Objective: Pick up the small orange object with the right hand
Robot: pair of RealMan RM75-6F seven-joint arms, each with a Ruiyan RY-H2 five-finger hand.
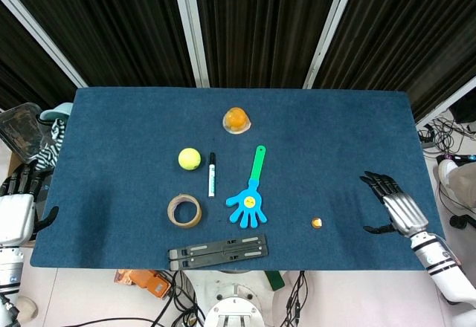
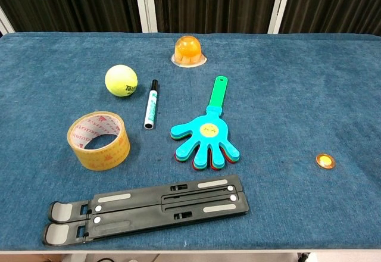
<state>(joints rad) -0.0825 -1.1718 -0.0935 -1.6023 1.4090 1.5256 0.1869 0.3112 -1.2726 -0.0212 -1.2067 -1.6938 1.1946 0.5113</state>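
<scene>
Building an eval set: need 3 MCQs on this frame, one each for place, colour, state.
1. Where does the small round orange disc lie?
A. right of the blue hand-shaped clapper
B. inside the tape roll
C. beside the tennis ball

2. What colour is the clapper's long handle?
A. red
B. green
C. black

3. What is the right hand doing?
A. pinching the disc
B. resting on the marker
C. open over the blue table, apart from the disc

Key: 1 A, the disc sits alone right of the clapper. 2 B, the handle shows green in both views. 3 C, its fingers are spread, with bare cloth between hand and disc.
</scene>
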